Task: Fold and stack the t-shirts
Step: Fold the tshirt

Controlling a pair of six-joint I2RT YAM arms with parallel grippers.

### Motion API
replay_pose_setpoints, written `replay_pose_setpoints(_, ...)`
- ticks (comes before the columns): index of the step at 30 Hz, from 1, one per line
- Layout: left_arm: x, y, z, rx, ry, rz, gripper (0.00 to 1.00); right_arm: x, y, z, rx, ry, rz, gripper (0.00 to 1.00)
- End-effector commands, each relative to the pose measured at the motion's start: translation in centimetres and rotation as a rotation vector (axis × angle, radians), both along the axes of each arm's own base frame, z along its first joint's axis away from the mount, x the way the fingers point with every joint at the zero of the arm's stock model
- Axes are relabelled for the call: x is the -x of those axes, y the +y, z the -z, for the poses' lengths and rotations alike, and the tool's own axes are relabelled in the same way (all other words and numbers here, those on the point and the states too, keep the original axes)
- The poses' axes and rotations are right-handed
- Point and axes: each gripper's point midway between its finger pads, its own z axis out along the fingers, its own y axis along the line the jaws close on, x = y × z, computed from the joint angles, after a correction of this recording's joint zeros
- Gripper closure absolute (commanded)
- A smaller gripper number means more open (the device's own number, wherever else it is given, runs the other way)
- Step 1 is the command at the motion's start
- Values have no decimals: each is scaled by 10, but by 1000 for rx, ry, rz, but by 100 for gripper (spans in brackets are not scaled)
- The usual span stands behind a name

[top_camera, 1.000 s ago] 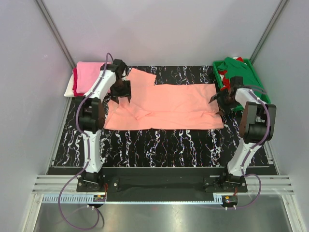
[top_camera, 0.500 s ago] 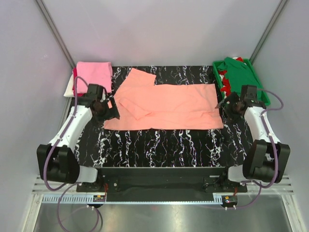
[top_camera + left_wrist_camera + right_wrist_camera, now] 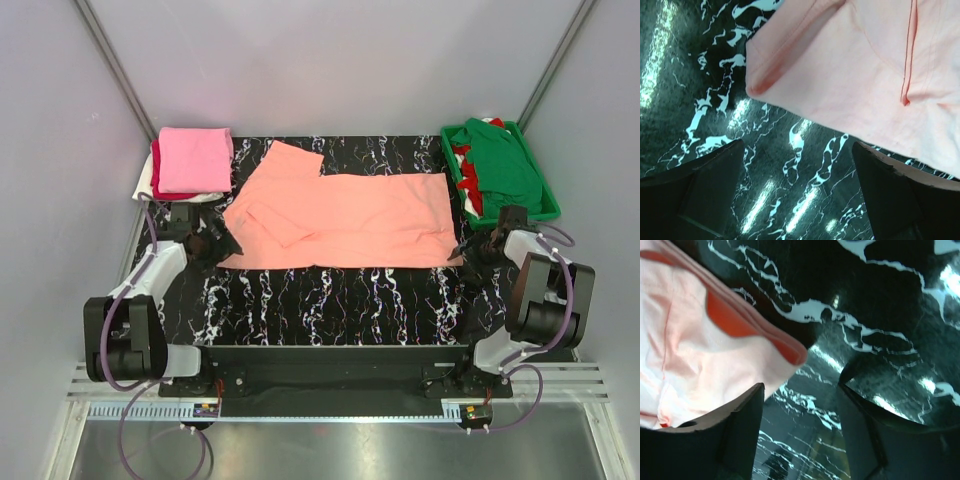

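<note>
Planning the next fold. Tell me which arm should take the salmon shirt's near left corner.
Left. The left hand, open, sits just beside that corner of the shirt, hem right ahead of its fingers. The right hand, also open, is at the opposite near corner.

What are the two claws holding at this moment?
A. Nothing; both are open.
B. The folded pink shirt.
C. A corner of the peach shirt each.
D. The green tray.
A: in the wrist views the left claw and the right claw each gape with only bare table between their fingers, and the peach shirt lies flat just ahead of them, ungripped.
</note>
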Motion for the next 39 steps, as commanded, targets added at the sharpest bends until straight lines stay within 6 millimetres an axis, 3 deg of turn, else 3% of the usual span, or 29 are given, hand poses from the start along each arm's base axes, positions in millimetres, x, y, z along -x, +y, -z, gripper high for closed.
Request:
replay_pose_setpoints(1, -14, 4, 8, 4, -36, -38, 5, -16, -1, 5, -19, -54, 6, 35)
replay_pose_setpoints(8, -15, 5, 28, 8, -7, -77, 8, -22, -5, 21, -12, -39, 4, 54)
replay_pose_setpoints(11, -15, 10, 32, -14, 0, -99, 10, -25, -7, 26, -14, -34, 3, 73)
replay_pose_setpoints(12, -16, 11, 33, -20, 0, -105, 12, -26, -6, 26, -17, -36, 4, 81)
replay_pose_setpoints(17, -29, 17, 39, -44, -32, -130, 34, -24, -8, 29, -11, -25, 5, 99)
replay_pose_setpoints(18, -34, 18, 38, -49, -47, -132, 37, -23, -9, 29, -6, -19, 5, 100)
replay_pose_setpoints(21, -41, 22, 39, -68, -59, -133, 63, -21, -11, 27, 3, -11, 5, 100)
replay_pose_setpoints(22, -44, 23, 37, -74, -66, -135, 78, -20, -11, 26, 7, -10, 4, 100)
replay_pose_setpoints(23, -46, 23, 34, -73, -74, -133, 87, -21, -13, 22, 16, -17, 6, 100)
replay_pose_setpoints(25, -42, 24, 27, -80, -79, -141, 100, -18, -17, 18, 37, -3, 13, 100)
replay_pose_setpoints(30, -22, 24, -2, -78, -100, -144, 100, -6, -33, -7, 107, -3, 44, 100)
replay_pose_setpoints(35, 2, 18, -12, -49, -106, -152, 100, 11, -37, -29, 152, -17, 67, 100)
replay_pose_setpoints(39, 27, 14, -15, -24, -100, -160, 100, 35, -41, -23, 178, 21, 113, 100)
